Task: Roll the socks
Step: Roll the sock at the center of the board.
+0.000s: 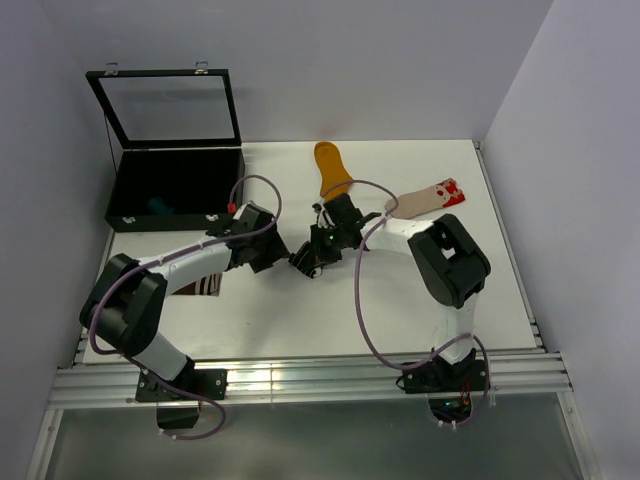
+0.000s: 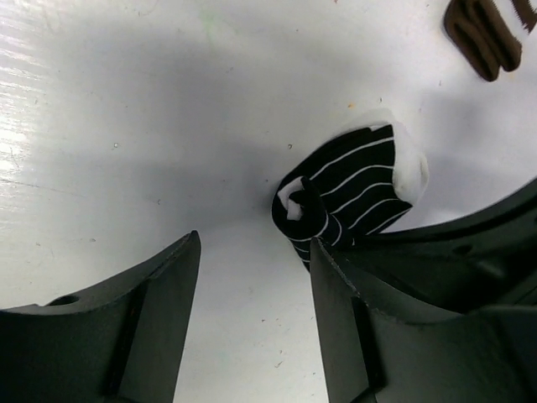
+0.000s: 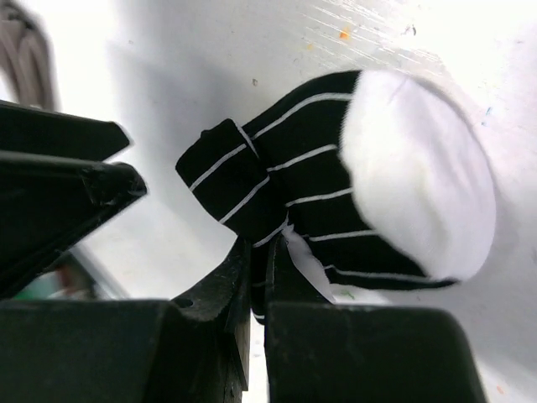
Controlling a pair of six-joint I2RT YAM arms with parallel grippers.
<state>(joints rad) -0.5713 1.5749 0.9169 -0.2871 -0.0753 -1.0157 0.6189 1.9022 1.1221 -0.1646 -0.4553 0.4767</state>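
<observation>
White tabletop (image 1: pixel 300 330), pale walls on 3 sides. My right gripper (image 3: pixel 258 273) is pinched tight on the black-and-white striped sock (image 3: pixel 336 193), which sits bunched mid-table between my 2 arms. My left gripper (image 2: pixel 254 252) is spread with bare table between its fingers, the sock just beside one of them. A mustard sock (image 1: pixel 332 168) lies beyond, with a beige sock (image 1: pixel 428 198) to its right. A brown sock (image 2: pixel 482 34) lies near my left arm. The black case (image 1: pixel 175 190) stands far left, lid raised.
</observation>
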